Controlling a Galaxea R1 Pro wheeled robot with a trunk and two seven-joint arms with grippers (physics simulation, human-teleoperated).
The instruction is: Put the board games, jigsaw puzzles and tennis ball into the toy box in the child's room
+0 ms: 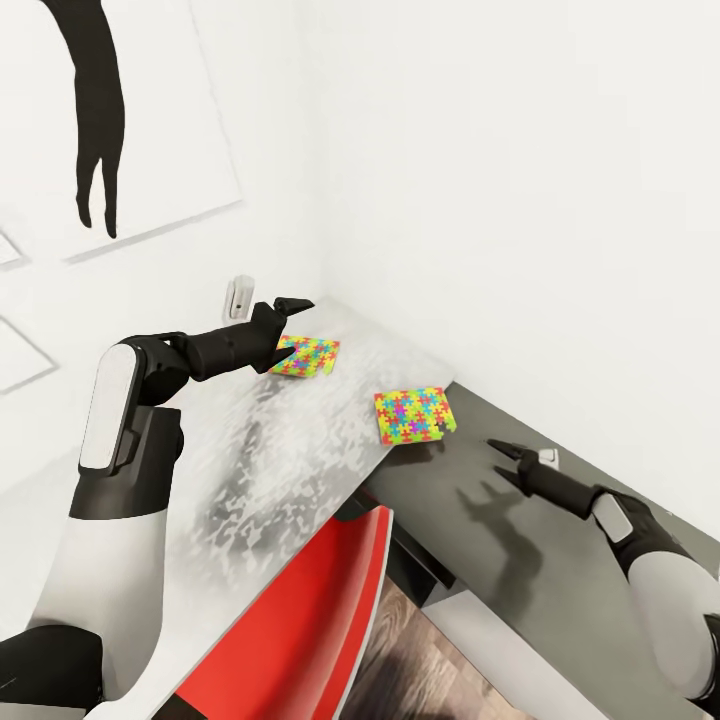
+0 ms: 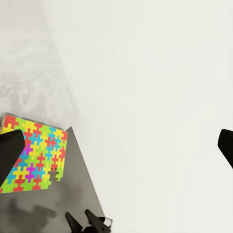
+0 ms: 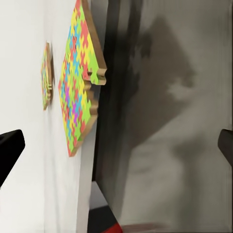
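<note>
Two jigsaw puzzles are lying flat on the pale table (image 1: 300,440). The far puzzle (image 1: 305,356) is sitting near the wall corner, and the near puzzle (image 1: 414,414) is resting at the table's end, its corner hanging slightly over the lower dark-topped cabinet (image 1: 520,560). The left gripper (image 1: 285,325) is hovering right at the far puzzle's edge with its fingers spread wide; it may be touching the puzzle, though that is hard to judge. The right gripper (image 1: 503,458) is hanging above the cabinet, beside the near puzzle, its fingers also parted and holding nothing. A red chair (image 1: 320,620) is standing tucked against the table's front edge.
</note>
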